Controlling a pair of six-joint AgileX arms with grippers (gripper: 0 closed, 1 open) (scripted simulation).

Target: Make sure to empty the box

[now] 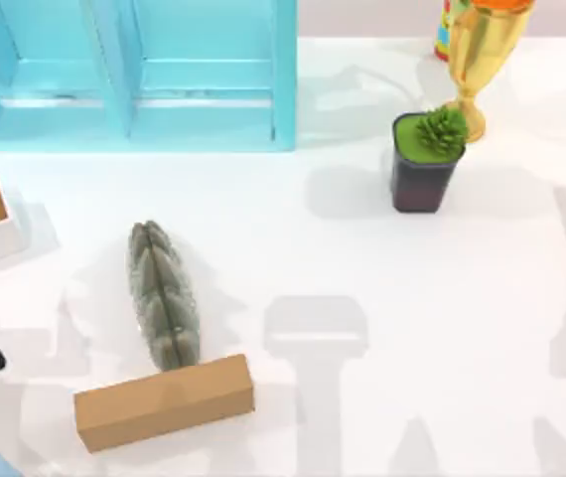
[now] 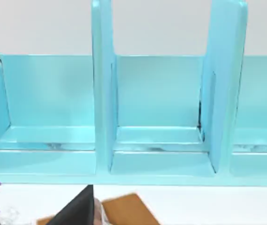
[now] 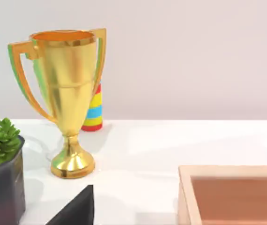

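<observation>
The box, shallow, pale-rimmed wood with a reddish-brown floor, sits on the white table near a shiny gold trophy. Whether either arm's jaws are apart or together cannot be told. On the table's left lie a ridged grey-green oblong and a plain tan block, touching.

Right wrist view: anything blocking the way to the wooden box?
Nothing visible does. The wooden box sits close to the camera, with bare table beside it. The gold trophy and potted plant stand well apart from it, off to one side.
</observation>
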